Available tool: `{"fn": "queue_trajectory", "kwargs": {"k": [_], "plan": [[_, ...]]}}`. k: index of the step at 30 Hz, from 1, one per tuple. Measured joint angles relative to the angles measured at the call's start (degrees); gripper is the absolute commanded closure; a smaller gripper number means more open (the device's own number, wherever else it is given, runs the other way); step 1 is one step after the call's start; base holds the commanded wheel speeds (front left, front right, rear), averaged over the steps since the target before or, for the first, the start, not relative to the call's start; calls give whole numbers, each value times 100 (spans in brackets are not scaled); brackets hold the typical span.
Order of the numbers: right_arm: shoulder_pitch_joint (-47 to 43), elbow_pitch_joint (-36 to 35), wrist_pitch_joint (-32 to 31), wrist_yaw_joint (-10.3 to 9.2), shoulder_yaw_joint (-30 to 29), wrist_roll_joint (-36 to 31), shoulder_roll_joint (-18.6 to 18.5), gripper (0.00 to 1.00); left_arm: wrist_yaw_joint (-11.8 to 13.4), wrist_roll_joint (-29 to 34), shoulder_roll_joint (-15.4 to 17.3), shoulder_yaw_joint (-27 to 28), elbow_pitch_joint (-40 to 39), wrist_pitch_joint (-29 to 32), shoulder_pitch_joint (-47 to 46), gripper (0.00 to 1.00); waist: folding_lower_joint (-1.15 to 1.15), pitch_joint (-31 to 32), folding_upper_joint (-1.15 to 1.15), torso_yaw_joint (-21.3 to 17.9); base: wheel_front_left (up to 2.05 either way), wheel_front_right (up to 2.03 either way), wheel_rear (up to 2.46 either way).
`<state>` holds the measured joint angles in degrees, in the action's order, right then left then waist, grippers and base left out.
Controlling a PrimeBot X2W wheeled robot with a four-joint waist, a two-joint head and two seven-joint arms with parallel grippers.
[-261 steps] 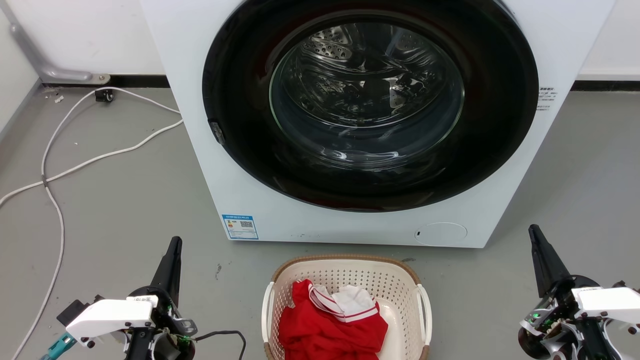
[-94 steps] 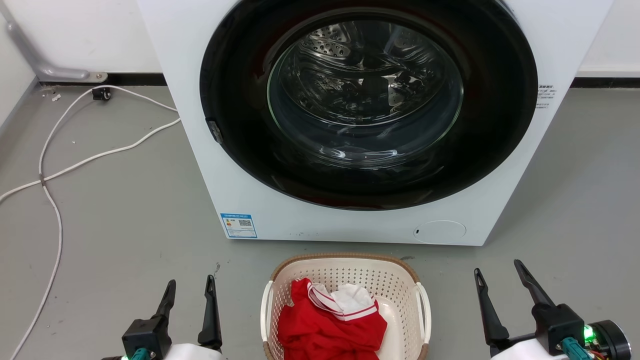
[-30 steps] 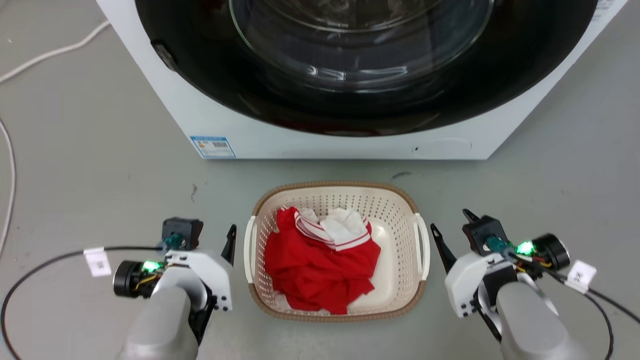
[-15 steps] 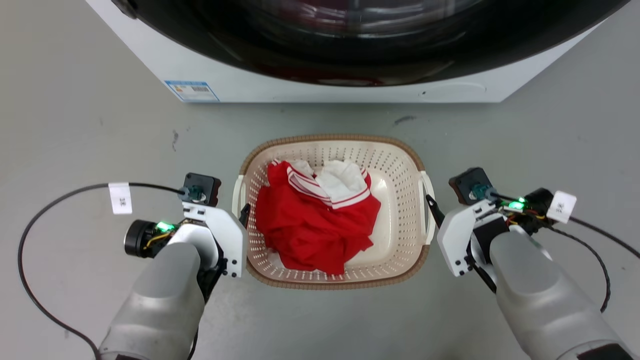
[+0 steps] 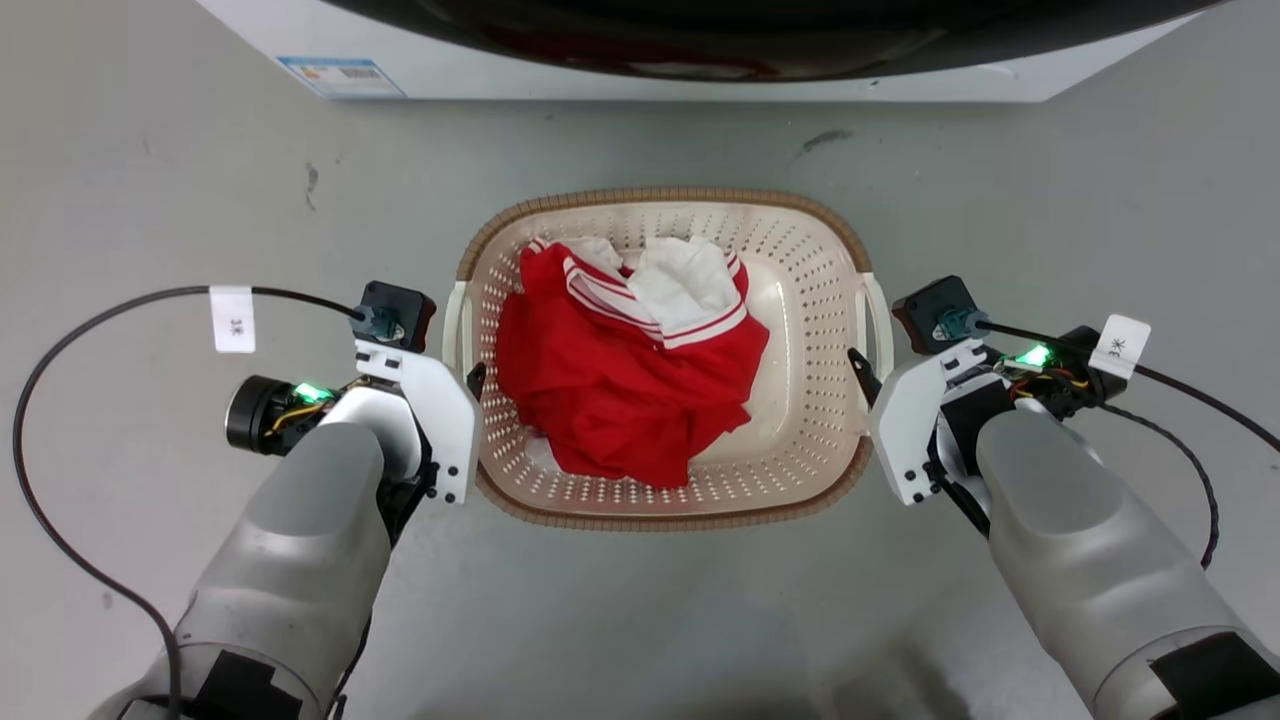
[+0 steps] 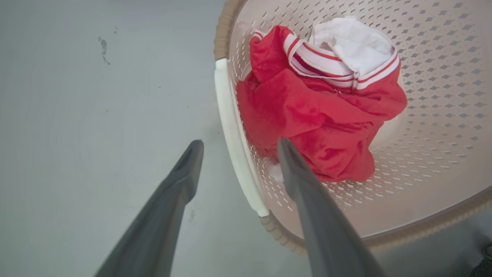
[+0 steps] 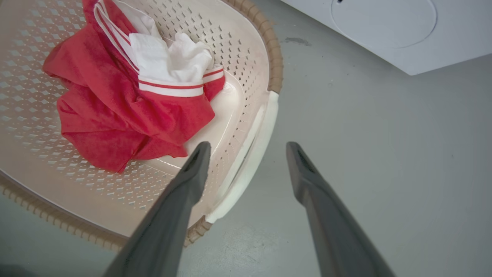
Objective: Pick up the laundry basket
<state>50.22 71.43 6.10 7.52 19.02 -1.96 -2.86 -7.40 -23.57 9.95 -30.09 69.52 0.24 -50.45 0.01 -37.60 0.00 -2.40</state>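
Note:
The laundry basket [image 5: 800, 420], cream and perforated with a brown woven-look rim, sits on the grey floor in the middle of the head view. A crumpled red and white garment [image 5: 620, 370] lies inside. My left gripper [image 6: 240, 143] is open and straddles the basket's white left handle [image 6: 230, 127], one finger outside and one over the inner wall. My right gripper [image 7: 248, 146] is open too, with the white right handle [image 7: 253, 154] between its fingers. In the head view the left gripper [image 5: 470, 378] and right gripper [image 5: 862, 365] flank the basket, fingers mostly hidden under their housings.
The washing machine's white base [image 5: 640, 75] runs along the top of the head view, just beyond the basket. Black cables trail over the floor on the left [image 5: 60, 350] and on the right [image 5: 1200, 390]. Grey floor surrounds the basket.
The head camera has tilted down, so the washing machine has slid toward the top. Both arms have come in from the sides, and each open gripper now straddles a side handle.

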Motion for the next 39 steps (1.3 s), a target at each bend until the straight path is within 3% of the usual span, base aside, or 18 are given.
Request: {"fn": "queue_trajectory", "kwargs": {"k": [12,33,34,35,36,39], "plan": [[259,110,-205,0,175,268,0,0,0,-305,22,-377,114,-24,-321,0,0,-592,0,25,0,0,0],[411,143,-335,-1,613,822,0,0,0,-683,13,-903,291,192,-591,0,0,-1109,0,-57,0,0,0],[411,147,-366,-1,636,853,0,60,0,-714,10,-931,293,214,-591,19,-1,-1115,0,-61,0,0,0],[412,151,-366,0,653,864,0,100,0,-727,12,-960,296,204,-591,67,0,-1118,0,-64,0,0,0],[415,154,-374,0,667,873,0,100,0,-739,12,-990,296,198,-593,100,-1,-1119,0,-66,0,0,0],[463,166,-411,-1,691,938,9,100,8,-848,-12,-1050,291,276,-590,100,0,-1116,0,-70,0,0,0]]}}
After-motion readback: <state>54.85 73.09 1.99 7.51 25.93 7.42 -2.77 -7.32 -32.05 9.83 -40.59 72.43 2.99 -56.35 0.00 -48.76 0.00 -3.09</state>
